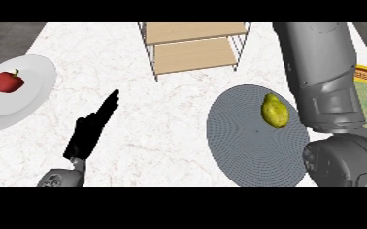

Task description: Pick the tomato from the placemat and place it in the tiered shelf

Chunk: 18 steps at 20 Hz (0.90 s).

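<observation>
white marbled bench (pixel 165 126) carries everything. on the round grey placemat (pixel 251 150) lies a yellow-green fruit (pixel 275 110), pear-shaped rather than tomato-like, untouched, so the pick looks not yet begun. the tiered shelf (pixel 195 46) stands beyond it with bare wooden boards. the right forearm (pixel 323 77) reaches up the right edge, its hand out of view. the left hand (pixel 91 128) rests with straight fingers, holding nothing. a red pepper (pixel 10 81) sits on a white plate (pixel 36 68) far left.

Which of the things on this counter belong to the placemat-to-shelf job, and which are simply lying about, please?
Job: yellow-green fruit (no red tomato shows), grey placemat under it, tiered shelf.

Lying about: red pepper on white plate. Left hand rests open.
</observation>
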### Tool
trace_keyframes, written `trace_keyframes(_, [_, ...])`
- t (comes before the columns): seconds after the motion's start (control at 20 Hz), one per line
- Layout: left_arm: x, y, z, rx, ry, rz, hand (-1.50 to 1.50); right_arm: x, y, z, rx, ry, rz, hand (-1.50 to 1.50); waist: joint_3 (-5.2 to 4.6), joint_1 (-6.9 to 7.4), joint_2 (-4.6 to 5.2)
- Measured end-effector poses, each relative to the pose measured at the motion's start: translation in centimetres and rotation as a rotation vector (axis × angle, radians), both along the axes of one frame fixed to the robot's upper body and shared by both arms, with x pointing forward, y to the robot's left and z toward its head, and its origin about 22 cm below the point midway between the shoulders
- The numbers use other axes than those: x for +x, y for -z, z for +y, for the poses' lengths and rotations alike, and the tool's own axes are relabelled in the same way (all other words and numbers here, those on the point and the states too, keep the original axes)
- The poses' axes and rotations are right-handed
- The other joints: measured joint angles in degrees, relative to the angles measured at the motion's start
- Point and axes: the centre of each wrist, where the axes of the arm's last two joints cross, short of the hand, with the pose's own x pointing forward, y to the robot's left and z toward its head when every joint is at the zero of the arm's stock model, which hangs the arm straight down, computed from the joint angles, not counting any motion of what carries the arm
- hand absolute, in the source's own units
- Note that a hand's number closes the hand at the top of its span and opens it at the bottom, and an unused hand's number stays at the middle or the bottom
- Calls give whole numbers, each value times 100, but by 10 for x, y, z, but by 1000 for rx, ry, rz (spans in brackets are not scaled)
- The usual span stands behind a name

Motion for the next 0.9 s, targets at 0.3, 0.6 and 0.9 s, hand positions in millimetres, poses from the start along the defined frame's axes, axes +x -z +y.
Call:
trace_keyframes(0.3, [-8, 4, 8, -5, -39, 6, 0, 2, 7, -39, 79, 195, -34, -150, 2, -159, 30])
trace_keyframes(0.6, [-19, 8, 22, -5, -74, 11, 0, -11, 25, -110, 89, 292, 19, -150, 7, -361, -27])
trace_keyframes(0.9, [-25, 7, 28, -4, -88, 17, 0, -48, 38, -172, 41, 256, 12, -150, 7, -466, -60])
